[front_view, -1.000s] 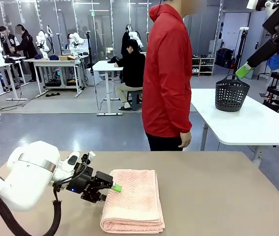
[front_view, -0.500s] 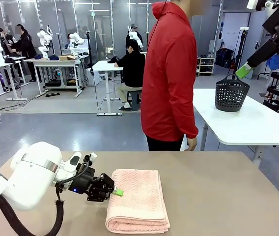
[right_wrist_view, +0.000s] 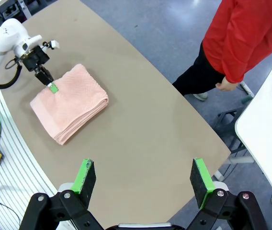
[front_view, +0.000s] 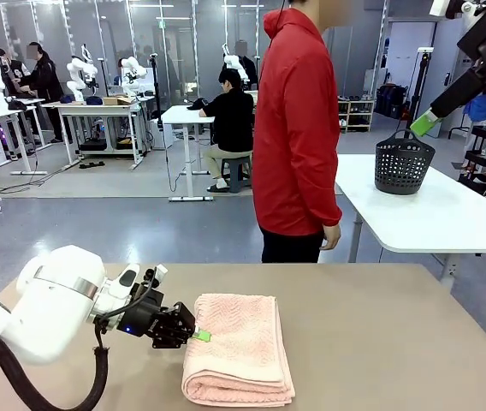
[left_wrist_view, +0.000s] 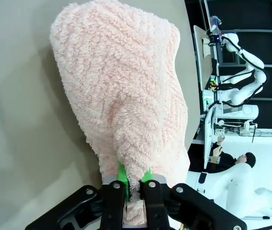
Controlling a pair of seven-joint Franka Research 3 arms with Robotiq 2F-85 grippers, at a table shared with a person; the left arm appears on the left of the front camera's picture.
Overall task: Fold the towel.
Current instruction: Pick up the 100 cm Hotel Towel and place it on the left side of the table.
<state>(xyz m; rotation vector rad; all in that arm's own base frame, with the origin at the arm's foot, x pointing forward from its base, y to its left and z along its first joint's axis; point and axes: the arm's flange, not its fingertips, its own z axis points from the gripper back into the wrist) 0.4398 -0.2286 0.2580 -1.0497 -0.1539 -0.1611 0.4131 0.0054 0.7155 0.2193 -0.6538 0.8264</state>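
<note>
2 white robot arms share a tan table (front_view: 380, 342) with a person in a red jacket (front_view: 297, 128) standing at its far side. A salmon-pink towel (front_view: 239, 347) lies folded into a thick rectangular stack on the table, left of the middle and close to the robot's edge. Its zigzag ribbing shows across the top layer.

From the left side of the front view, the left arm reaches low over the table. The left gripper (front_view: 198, 336) meets the towel's left edge, its green pads pinched together on the cloth. In the left wrist view, the left gripper (left_wrist_view: 134, 184) has both fingers drawn close, with a fold of the fluffy towel (left_wrist_view: 126, 96) clamped between them. The rest of the towel bunches up ahead of the fingers.

High above the table, the right gripper (right_wrist_view: 144, 179) looks down with its 2 green-padded fingers spread wide apart, holding nothing. From there, the towel (right_wrist_view: 70, 103) appears as a neat stack with the left gripper (right_wrist_view: 52, 87) at its edge.

Behind the person, a dark basket (front_view: 404, 163) stands on a white table (front_view: 448, 218).
</note>
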